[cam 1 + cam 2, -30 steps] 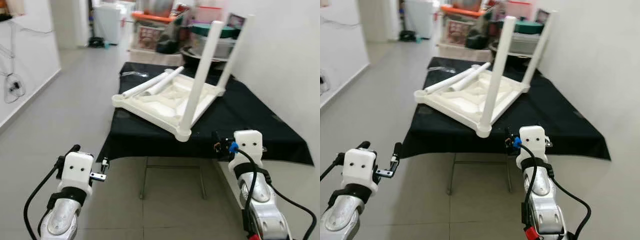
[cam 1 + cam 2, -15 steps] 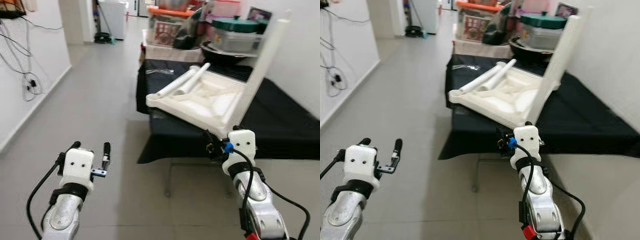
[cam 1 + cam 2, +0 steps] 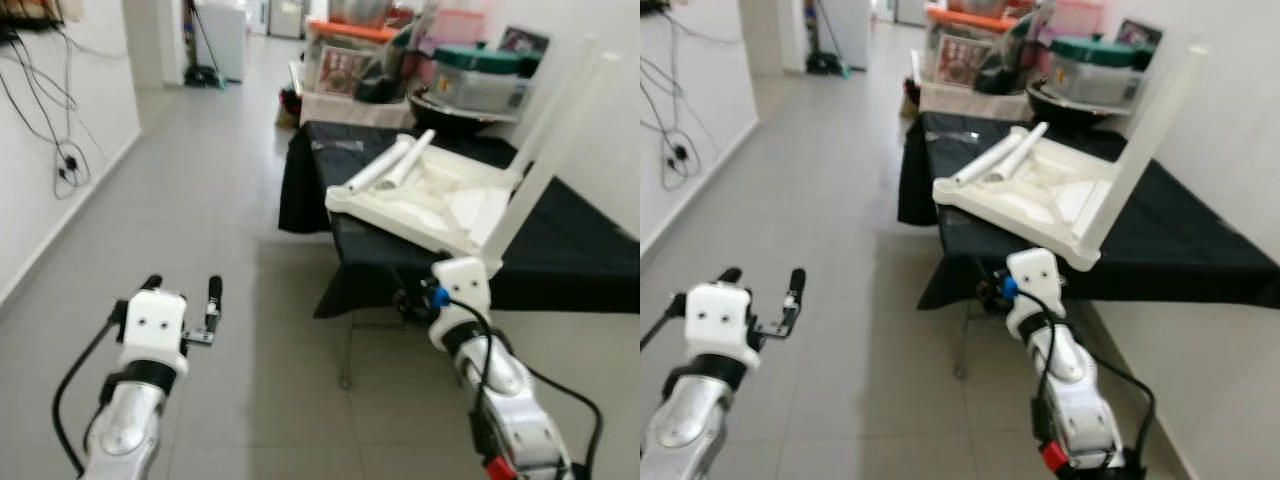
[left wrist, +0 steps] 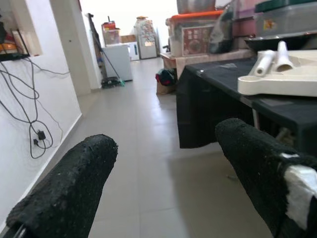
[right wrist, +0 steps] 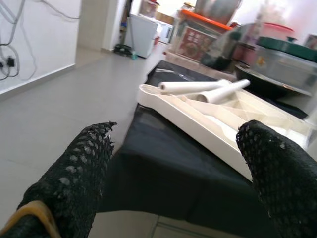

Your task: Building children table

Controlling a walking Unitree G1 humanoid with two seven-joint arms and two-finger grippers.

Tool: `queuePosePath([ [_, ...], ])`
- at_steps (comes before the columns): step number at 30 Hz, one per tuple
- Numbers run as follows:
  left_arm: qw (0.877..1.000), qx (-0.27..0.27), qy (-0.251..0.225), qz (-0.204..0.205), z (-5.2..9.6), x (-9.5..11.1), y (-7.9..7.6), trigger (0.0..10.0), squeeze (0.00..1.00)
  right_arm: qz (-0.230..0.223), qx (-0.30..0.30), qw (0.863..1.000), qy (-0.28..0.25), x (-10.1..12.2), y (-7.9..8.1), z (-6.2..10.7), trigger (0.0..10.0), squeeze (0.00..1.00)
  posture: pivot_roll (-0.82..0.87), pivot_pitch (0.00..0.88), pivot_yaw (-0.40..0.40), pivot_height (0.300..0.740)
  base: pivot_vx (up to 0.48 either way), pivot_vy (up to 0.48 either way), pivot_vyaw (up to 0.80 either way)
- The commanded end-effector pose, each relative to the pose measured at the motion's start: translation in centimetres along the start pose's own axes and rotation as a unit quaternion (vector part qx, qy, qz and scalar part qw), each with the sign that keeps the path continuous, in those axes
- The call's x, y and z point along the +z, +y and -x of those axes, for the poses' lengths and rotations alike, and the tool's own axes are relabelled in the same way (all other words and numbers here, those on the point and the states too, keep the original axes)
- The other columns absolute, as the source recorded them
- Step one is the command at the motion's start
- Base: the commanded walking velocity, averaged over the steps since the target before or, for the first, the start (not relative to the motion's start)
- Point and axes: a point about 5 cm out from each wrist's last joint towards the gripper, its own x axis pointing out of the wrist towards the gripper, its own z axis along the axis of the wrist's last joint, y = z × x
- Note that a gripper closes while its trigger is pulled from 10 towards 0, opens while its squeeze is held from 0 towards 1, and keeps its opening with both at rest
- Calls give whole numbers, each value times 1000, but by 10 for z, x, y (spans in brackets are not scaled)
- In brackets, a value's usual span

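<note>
A grey tiled floor (image 3: 200, 200) runs away from me along a white wall (image 3: 60, 150) on the left, where dark cables (image 3: 62, 150) hang. To the right stands a table covered with a black cloth (image 3: 570, 250), its near edge just ahead of my right arm. On the cloth lies the white plastic children's table (image 3: 440, 200), turned upside down with its ribbed underside facing up. Two fitted legs (image 3: 545, 165) rise tilted from its right side, one at the near right corner. Two loose white legs (image 3: 390, 165) lie side by side, touching, on the far left part of the underside. Beyond the black cloth, at the far end, are stacked storage containers: a box with an orange lid (image 3: 355, 60), a grey tub with a green lid (image 3: 480, 75), and a dark round basin (image 3: 450, 105) beneath it; their contents cannot be made out. A white appliance (image 3: 222, 35) stands at the far end of the corridor. My right gripper (image 5: 178, 163) is held near the children's table's near right corner, fingers spread wide, holding nothing. My left gripper (image 3: 182, 297) hangs over bare floor, well apart from the table, fingers likewise parted and empty.
</note>
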Motion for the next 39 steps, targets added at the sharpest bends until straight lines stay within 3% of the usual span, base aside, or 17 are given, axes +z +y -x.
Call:
queuePosePath([
  [1, 1000, -7, -2, 12, 0, 0, -4, 10000, 0, 0, -4, 1000, 0, -1, -4, 0, 10000, 0, 44, 0, -117, 740, 371, 0, 0],
  [33, 1000, -17, 1, 16, -2, -2, -9, 10000, 0, 1, -4, 1000, -1, -3, -5, -7, 10000, 0, 43, 0, -119, 740, 416, 0, 0],
  [39, 1000, -23, -1, 9, -2, -1, -11, 10000, 0, -8, -11, 1000, -4, -1, -7, -13, 10000, 0, 47, 0, -119, 740, 0, 0, 0],
])
